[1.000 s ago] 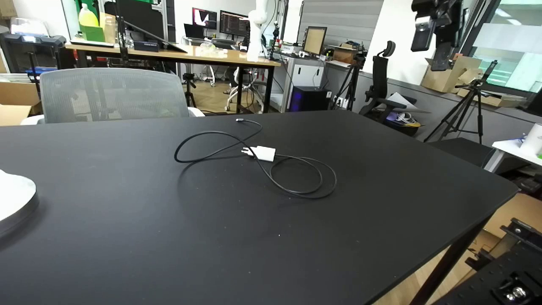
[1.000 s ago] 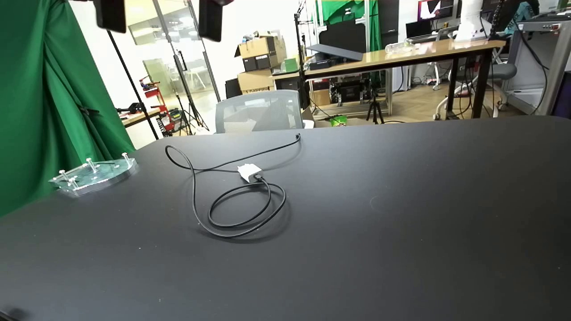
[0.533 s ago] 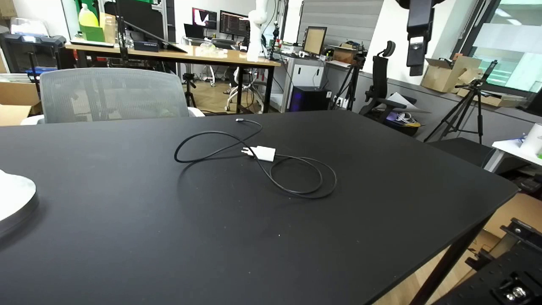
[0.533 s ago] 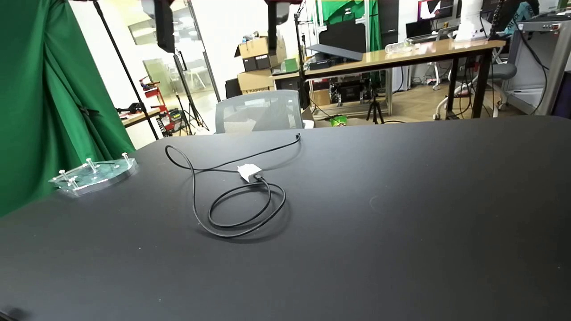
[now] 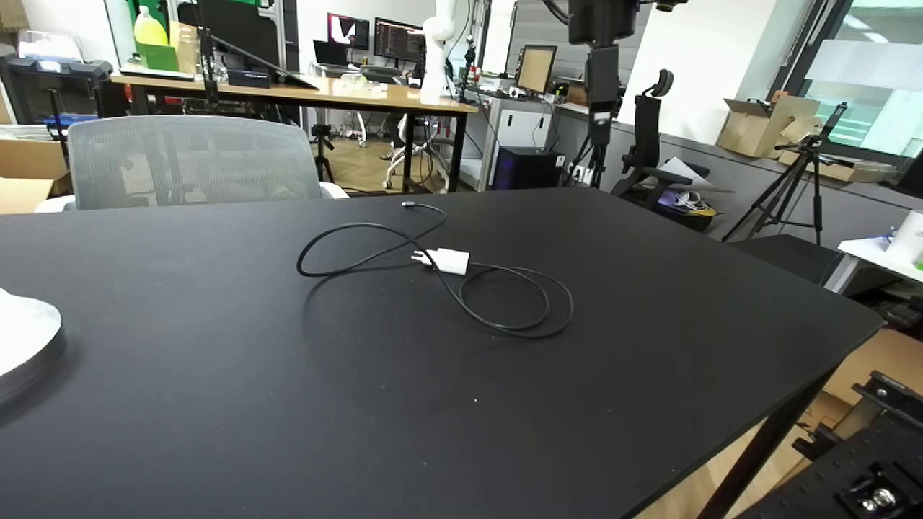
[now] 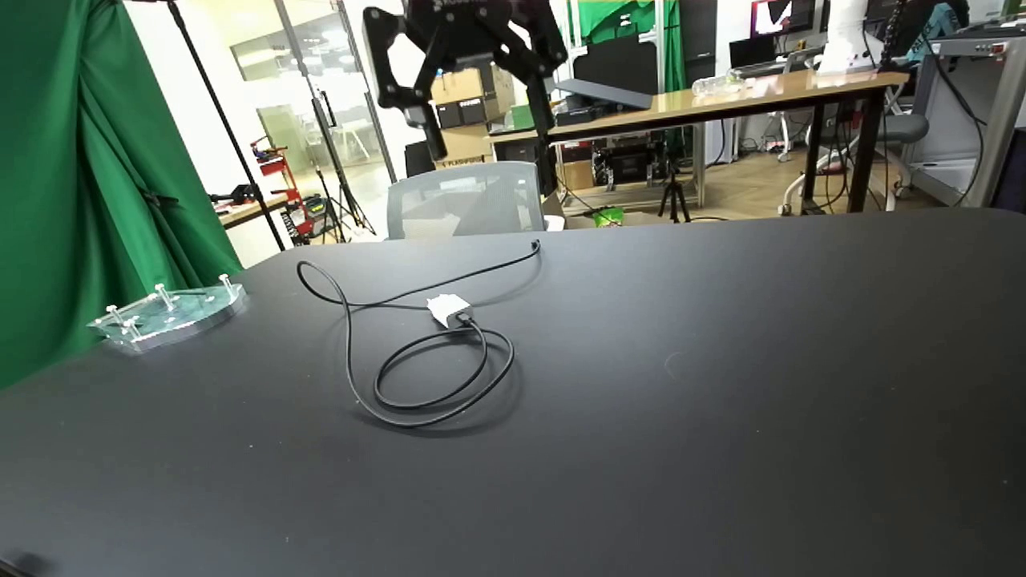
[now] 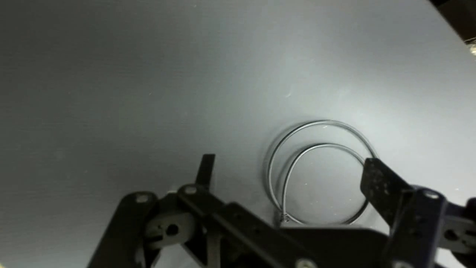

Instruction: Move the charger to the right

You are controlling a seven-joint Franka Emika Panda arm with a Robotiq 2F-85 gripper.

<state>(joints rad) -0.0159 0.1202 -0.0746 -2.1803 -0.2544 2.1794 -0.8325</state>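
Observation:
The charger's white plug block [image 5: 448,261] lies on the black table among loose loops of thin black cable, and it also shows in an exterior view [image 6: 450,311]. The cable's thin end points toward the far edge. My gripper [image 6: 492,164] is open and empty, fingers pointing down, in the air above the table. In an exterior view the gripper [image 5: 600,155] shows edge-on, up and to the right of the plug. In the wrist view two cable loops [image 7: 327,144] lie below, between the spread fingers [image 7: 290,163]. The white block is hidden there behind the gripper body.
A clear plate with upright bolts [image 6: 172,316] stands at the table's left. A white rounded object [image 5: 29,339] sits at the left edge. A grey mesh chair [image 5: 195,162] stands behind the far edge. The table's right edge [image 5: 793,281] slants toward the viewer.
My gripper has moved left and somewhat lower in one exterior view, and right and lower in another, coming closer to the charger. It stays open. The charger has not moved.

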